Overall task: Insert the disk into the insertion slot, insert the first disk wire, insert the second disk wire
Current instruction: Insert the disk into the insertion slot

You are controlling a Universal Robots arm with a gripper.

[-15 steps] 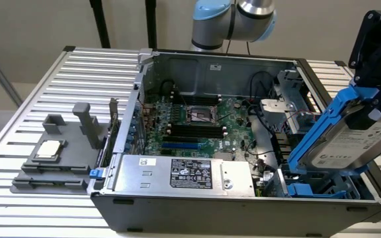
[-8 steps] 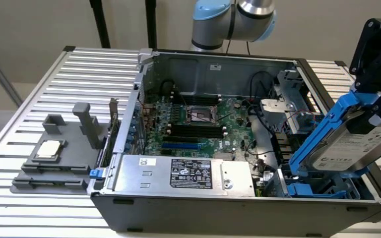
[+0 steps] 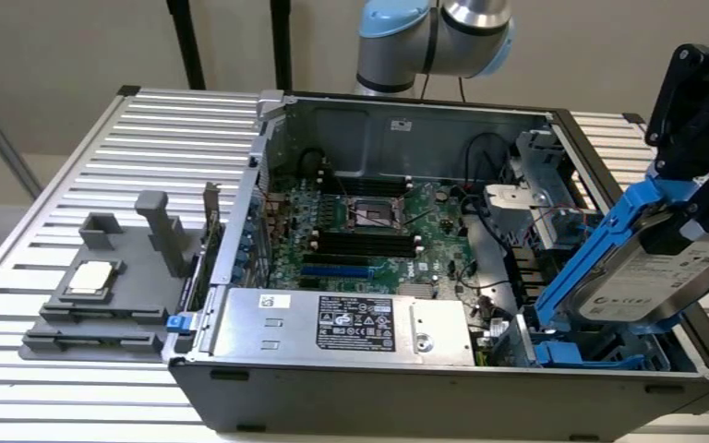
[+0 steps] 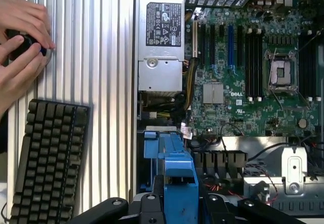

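The disk (image 3: 650, 277) is a silver drive with a white label, clipped in a bright blue carrier. It hangs tilted over the open computer case's corner at the exterior view's right. My black gripper (image 3: 690, 226) is shut on it from above. Just below it, inside the case, sits the insertion slot (image 3: 582, 355), a grey-blue cage with bright blue tabs. In the wrist view the blue carrier (image 4: 177, 176) runs out from between my gripper (image 4: 177, 209) fingers. Thin red and black cables (image 4: 220, 186) lie near the cage; I cannot tell which are the disk wires.
A silver power-supply box (image 3: 342, 323) lies along the case's front edge beside the green motherboard (image 3: 367, 231). A grey fixture block (image 3: 108, 295) stands on the ribbed table (image 3: 121, 166). In the wrist view, a black keyboard (image 4: 48, 163) and a person's hands (image 4: 20, 47) are beside the case.
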